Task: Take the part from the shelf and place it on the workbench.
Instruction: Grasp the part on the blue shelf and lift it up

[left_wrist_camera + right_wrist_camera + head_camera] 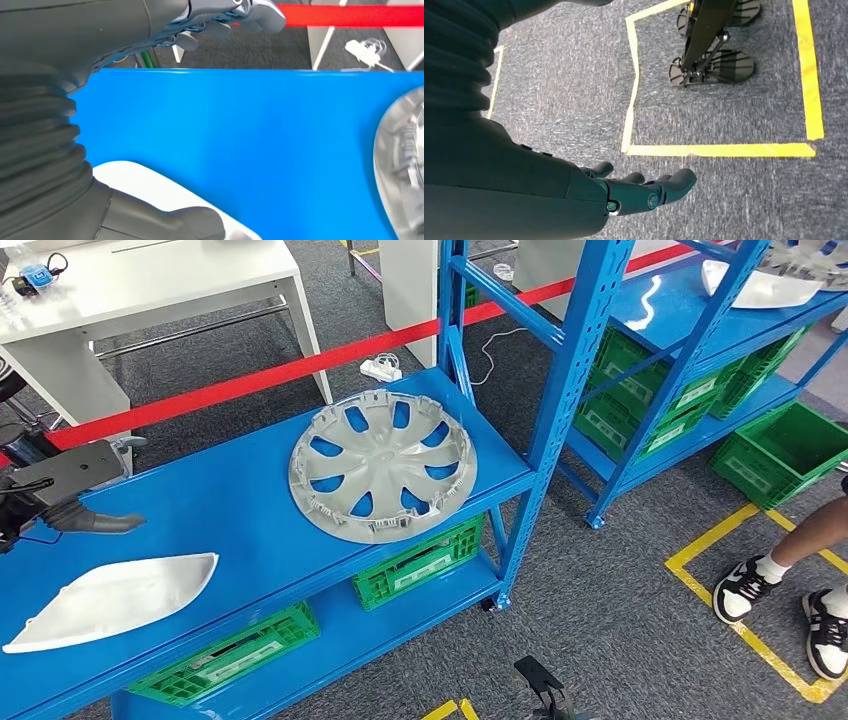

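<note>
left hand (pixel 75 502) empty, fingers apart, above blue shelf (pixel 230 500) (green crates (pixel 420 562) beneath, contents unclear)

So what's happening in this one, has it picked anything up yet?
Not yet. The robot faces a blue shelf bearing a silver wheel cover and a white curved part. Its left hand hovers above the shelf near the white part, fingers spread and holding nothing. The right hand hangs open over grey carpet. A person's feet stand by the yellow floor tape.
</note>
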Controlling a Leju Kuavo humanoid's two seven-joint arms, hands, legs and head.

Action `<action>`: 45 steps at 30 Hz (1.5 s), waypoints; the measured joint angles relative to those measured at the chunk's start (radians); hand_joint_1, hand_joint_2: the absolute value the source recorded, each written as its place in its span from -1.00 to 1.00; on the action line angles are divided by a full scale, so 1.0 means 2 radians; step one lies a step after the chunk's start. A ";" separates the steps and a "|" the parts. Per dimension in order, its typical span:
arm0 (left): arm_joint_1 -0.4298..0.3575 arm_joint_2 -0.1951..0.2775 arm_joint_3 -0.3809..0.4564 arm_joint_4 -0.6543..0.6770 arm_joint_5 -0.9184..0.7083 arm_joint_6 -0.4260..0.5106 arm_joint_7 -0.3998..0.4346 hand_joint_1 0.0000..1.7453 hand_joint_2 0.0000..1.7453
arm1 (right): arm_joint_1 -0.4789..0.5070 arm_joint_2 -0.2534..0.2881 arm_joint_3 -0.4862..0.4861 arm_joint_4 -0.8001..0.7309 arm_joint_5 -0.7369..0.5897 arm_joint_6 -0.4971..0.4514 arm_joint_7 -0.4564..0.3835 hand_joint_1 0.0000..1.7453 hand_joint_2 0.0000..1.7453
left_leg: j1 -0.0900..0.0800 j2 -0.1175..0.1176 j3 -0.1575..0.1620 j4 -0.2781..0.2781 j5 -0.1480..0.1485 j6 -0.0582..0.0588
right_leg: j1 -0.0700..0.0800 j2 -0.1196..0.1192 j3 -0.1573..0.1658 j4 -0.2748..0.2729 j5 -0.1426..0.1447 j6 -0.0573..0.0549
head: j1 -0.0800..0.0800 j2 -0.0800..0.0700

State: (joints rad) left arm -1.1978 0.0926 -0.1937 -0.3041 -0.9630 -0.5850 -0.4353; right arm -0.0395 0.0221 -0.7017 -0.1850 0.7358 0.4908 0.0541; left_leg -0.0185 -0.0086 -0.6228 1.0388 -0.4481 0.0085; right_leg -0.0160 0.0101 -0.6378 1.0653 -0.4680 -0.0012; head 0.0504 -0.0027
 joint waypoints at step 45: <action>0.063 0.097 -0.138 -0.030 0.070 0.001 -0.057 -1.00 1.00 | 0.003 0.000 -0.029 0.000 -0.010 0.000 0.009 -1.00 1.00 | 0.001 0.000 0.003 -0.004 0.001 -0.009 | 0.000 -0.001 0.005 -0.006 0.001 -0.002 | 0.000 0.000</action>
State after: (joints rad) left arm -1.0727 0.2867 -0.4688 -0.3649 -0.8240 -0.5824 -0.5496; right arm -0.0336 0.0226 -0.7603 -0.1850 0.7158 0.4910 0.0717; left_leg -0.0174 -0.0085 -0.6176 1.0303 -0.4458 -0.0089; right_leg -0.0169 0.0083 -0.6282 1.0529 -0.4658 -0.0045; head 0.0507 -0.0027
